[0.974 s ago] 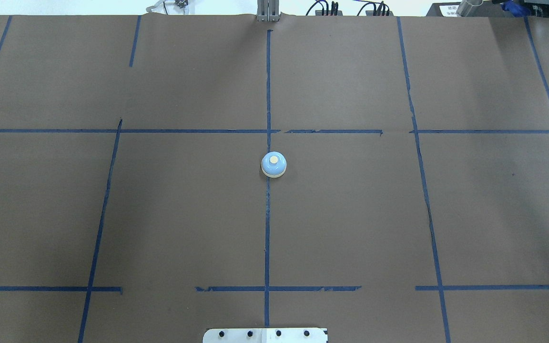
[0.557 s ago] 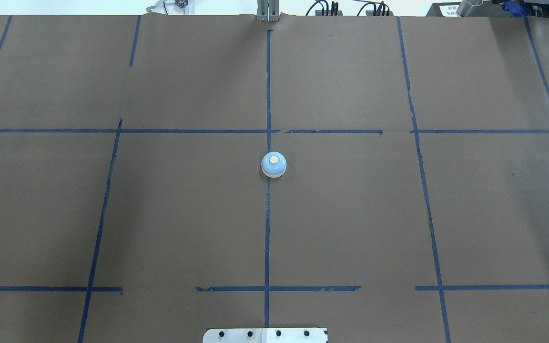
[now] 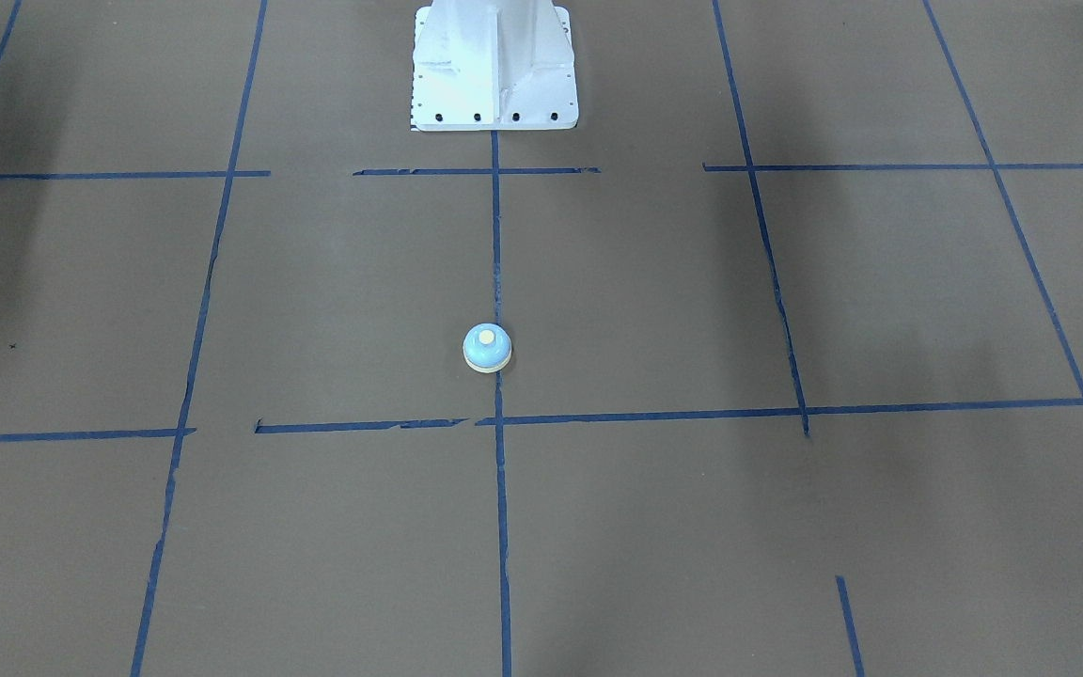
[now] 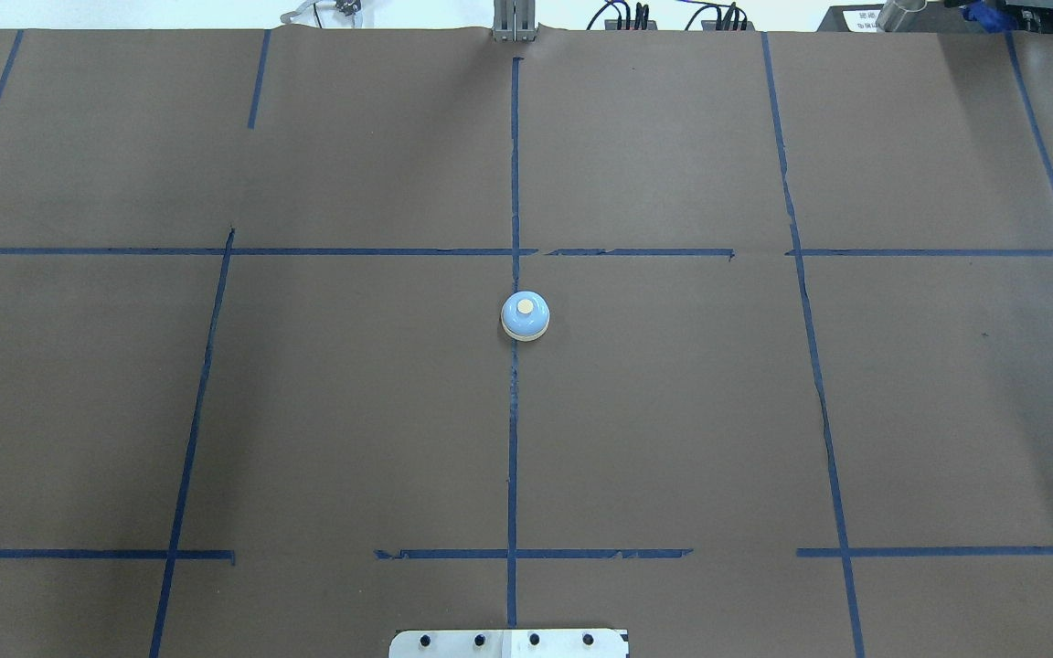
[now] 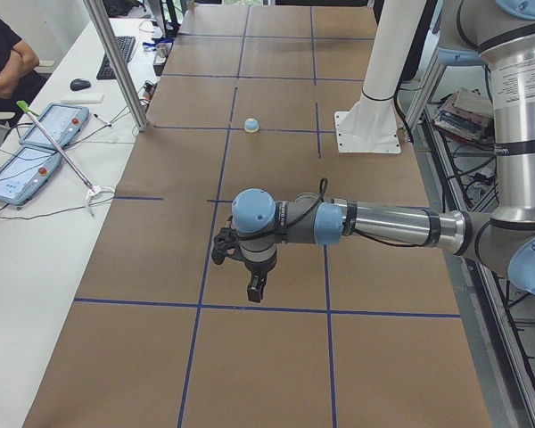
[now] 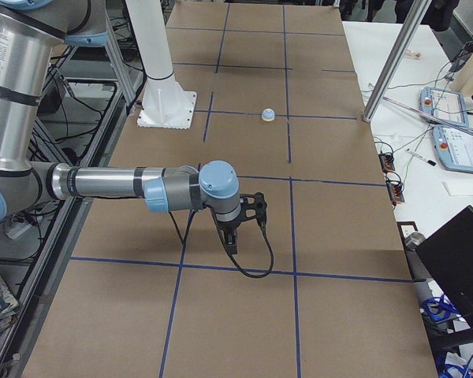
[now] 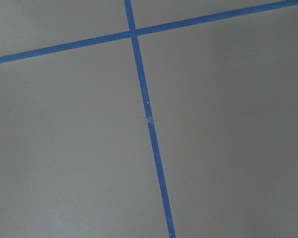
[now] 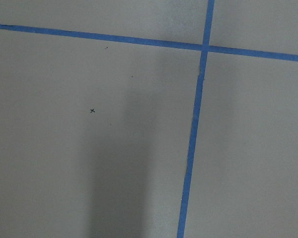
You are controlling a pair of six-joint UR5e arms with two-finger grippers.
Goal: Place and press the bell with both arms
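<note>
The light-blue bell with a cream base and button stands alone at the table's middle on the blue centre line; it also shows in the front view and both side views. My left gripper hangs over the table's left end, far from the bell. My right gripper hangs over the right end, equally far. Both show only in side views, so I cannot tell whether they are open or shut. The wrist views show only brown paper and blue tape.
The white bolted pedestal stands at the robot's edge. A metal post and tablets stand along the operators' side, where a person sits. Blue tape lines grid the brown paper.
</note>
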